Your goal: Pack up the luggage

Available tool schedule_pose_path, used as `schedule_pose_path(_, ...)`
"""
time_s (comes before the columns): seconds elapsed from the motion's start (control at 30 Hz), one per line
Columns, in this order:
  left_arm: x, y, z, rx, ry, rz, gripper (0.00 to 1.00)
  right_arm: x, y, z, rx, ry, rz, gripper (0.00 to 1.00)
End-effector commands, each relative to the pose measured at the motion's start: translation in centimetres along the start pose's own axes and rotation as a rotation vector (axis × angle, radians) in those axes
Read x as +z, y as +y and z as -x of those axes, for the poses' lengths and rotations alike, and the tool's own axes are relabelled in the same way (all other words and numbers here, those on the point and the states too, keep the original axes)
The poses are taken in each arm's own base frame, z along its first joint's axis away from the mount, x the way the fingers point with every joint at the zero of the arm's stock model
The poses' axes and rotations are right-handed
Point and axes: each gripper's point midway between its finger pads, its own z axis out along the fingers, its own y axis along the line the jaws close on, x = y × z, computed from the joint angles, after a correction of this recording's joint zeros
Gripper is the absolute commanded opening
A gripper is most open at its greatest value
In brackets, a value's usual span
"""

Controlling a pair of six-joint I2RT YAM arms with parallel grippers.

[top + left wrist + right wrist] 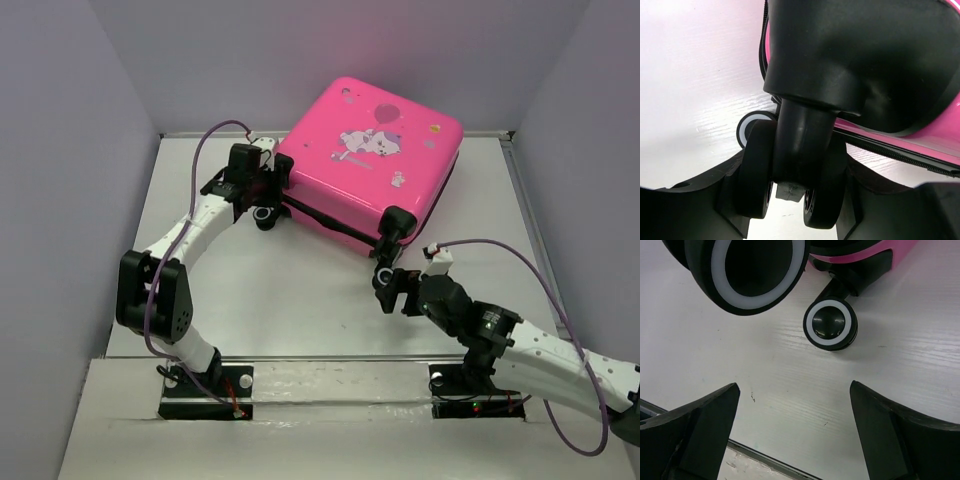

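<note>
Both arms at luggage (372, 150): left jaws clamp caster (799, 150); right jaws wide, empty.

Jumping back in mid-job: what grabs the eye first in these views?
The bright pink cartoon-print hard-shell suitcase lies flat at the table's far centre. The left gripper appears clamped on a black caster wheel at its left corner; the right gripper hangs open facing its near-right wheel.

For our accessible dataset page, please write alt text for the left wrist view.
The left gripper flanks, and seems to grip, a black twin-wheel caster at a corner of the pink luggage. The luggage lies on a white table; another caster shows behind.
</note>
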Motion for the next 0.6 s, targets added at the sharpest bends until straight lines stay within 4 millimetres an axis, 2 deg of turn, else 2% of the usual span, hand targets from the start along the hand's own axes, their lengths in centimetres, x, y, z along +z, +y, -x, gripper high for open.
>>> schedule_pose_path(0.0,-1.3,-0.8,4.1,-0.043,-0.124,-0.030,0.06,-0.1,0.4,2.6,-0.005,-0.091,-0.018,0.95)
schedule_pose_path(0.07,-1.5,-0.5,3.5,-0.062,-0.123,-0.017,0.06,0.1,0.0,3.2,-0.016,-0.105,-0.047,0.84)
schedule_pose_path(0.2,-3.8,-0.2,3.1,-0.100,-0.143,0.007,0.06,0.3,-1.2,4.8,-0.034,-0.137,-0.122,0.54)
schedule_pose_path(0.23,-4.0,-0.1,2.3,-0.110,-0.130,0.013,0.06,0.3,-1.6,5.1,-0.038,-0.140,-0.138,0.42)
schedule_pose_path(0.3,-5.5,-0.1,2.1,-0.125,-0.145,0.009,0.06,0.3,-2.5,6.3,-0.028,-0.161,-0.172,0.40)
schedule_pose_path(0.33,-6.4,-0.5,1.4,-0.137,-0.148,-0.011,0.06,0.3,-3.1,7.0,-0.028,-0.166,-0.190,0.36)
schedule_pose_path(0.37,-6.1,-0.3,0.6,-0.144,-0.130,-0.007,0.06,0.3,-3.2,7.0,-0.036,-0.167,-0.190,0.34)
schedule_pose_path(0.4,-7.1,-0.5,0.7,-0.149,-0.157,-0.022,0.06,0.4,-3.8,7.5,-0.026,-0.169,-0.206,0.32)
schedule_pose_path(0.43,-7.2,-0.8,-0.6,-0.158,-0.137,-0.042,0.06,0.3,-3.8,8.2,-0.032,-0.179,-0.205,0.30)
schedule_pose_path(0.5,-8.3,-1.5,-1.6,-0.174,-0.146,-0.087,0.06,0.4,-4.1,9.6,-0.047,-0.193,-0.205,0.23)
schedule_pose_path(0.57,-9.1,-2.0,-2.1,-0.202,-0.152,-0.115,0.06,0.9,-4.1,10.4,-0.059,-0.196,-0.195,0.21)
